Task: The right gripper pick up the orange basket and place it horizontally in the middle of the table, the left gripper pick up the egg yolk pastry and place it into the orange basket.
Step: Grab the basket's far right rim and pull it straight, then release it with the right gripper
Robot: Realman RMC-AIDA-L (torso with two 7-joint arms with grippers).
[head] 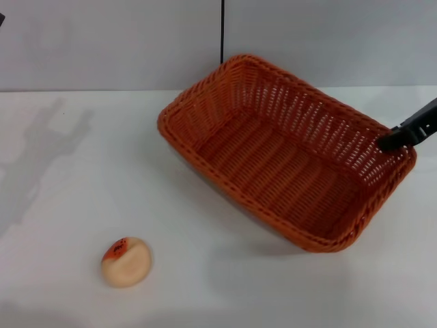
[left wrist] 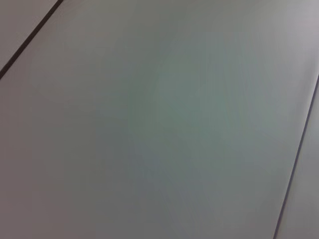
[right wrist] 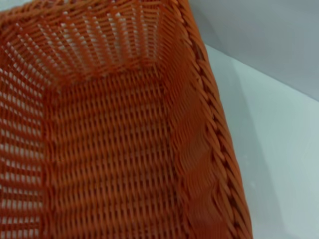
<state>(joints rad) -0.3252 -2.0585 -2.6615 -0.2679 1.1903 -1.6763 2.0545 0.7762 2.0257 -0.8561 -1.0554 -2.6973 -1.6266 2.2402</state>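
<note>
The orange basket (head: pixel 321 123) hangs at an angle over the right half of the white table (head: pixel 68 191), its near side raised with a shadow under it. My right gripper (head: pixel 394 141) comes in from the right edge and is shut on the basket's right rim; only one slim black finger shows. The right wrist view looks down into the basket (right wrist: pixel 199 149), which has nothing in it. The egg yolk pastry (head: pixel 126 262), a pale ball with an orange-red patch, lies on the table at the front left, well apart from the basket. My left gripper is out of view.
A grey wall with a dark vertical seam (head: pixel 222 31) runs behind the table. The left wrist view shows only a plain grey surface with dark seams (left wrist: pixel 30 40). An arm's shadow lies on the table at the far left (head: pixel 41 150).
</note>
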